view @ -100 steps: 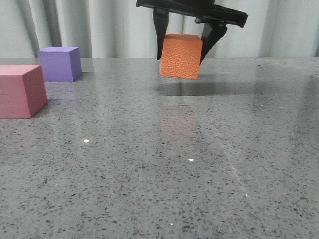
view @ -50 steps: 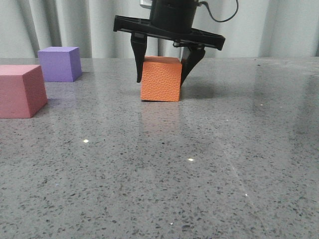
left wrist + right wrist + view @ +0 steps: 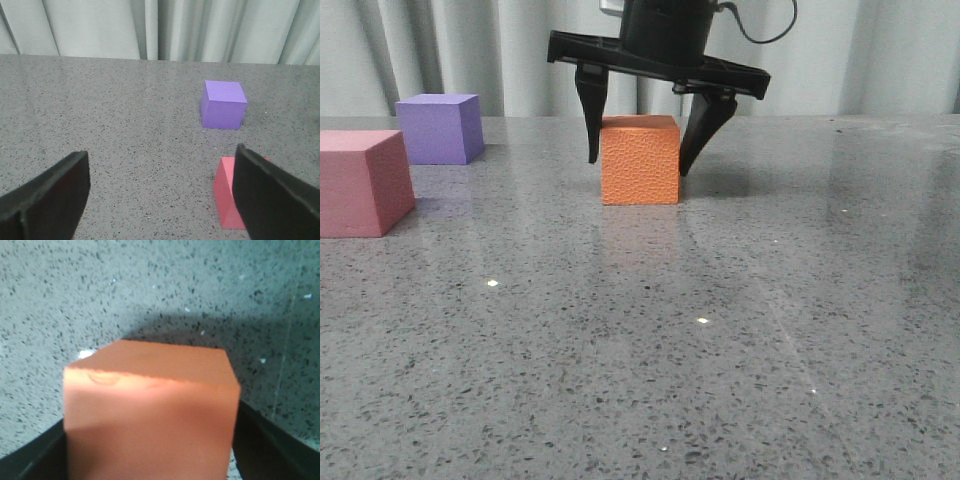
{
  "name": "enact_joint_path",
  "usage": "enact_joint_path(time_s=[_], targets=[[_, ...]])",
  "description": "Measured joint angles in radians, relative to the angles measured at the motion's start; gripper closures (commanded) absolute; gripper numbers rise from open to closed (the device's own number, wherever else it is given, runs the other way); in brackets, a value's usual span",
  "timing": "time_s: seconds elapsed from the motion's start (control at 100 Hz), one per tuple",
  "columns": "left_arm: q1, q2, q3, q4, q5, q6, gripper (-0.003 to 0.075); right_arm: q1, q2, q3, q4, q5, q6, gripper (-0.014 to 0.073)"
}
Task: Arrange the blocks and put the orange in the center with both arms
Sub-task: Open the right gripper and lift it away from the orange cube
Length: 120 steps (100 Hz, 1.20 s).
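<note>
now three cubes (image 3: 640, 160), one between the right gripper's (image 3: 638, 160) parted fingers; left gripper (image 3: 160, 200) open.

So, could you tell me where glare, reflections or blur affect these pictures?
Front view: the glossy table mirrors the orange cube faintly and shows small bright glints. Right wrist view: the orange cube is so close that it looks soft, with a washed-out band on its top edge. Left wrist view: the left hand is dark and blurred; the purple cube is sharp.
</note>
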Motion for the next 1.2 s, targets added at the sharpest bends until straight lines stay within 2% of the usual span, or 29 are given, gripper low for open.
enact_joint_path(time_s=[0.3, 0.81, 1.02, 1.2], targets=[[0.000, 0.000, 0.000, 0.000, 0.000, 0.000, 0.0156, 0.000, -0.005, -0.125, 0.000, 0.000, 0.000, 0.0025], [0.000, 0.000, 0.000, 0.000, 0.000, 0.000, 0.0156, 0.000, -0.143, -0.126, -0.019, 0.006, -0.079, 0.0025], [0.000, 0.000, 0.000, 0.000, 0.000, 0.000, 0.0156, 0.000, -0.271, -0.011, -0.107, 0.006, -0.083, 0.0025], [0.000, 0.000, 0.000, 0.000, 0.000, 0.000, 0.0156, 0.000, -0.434, 0.224, -0.143, -0.036, -0.085, 0.0025]])
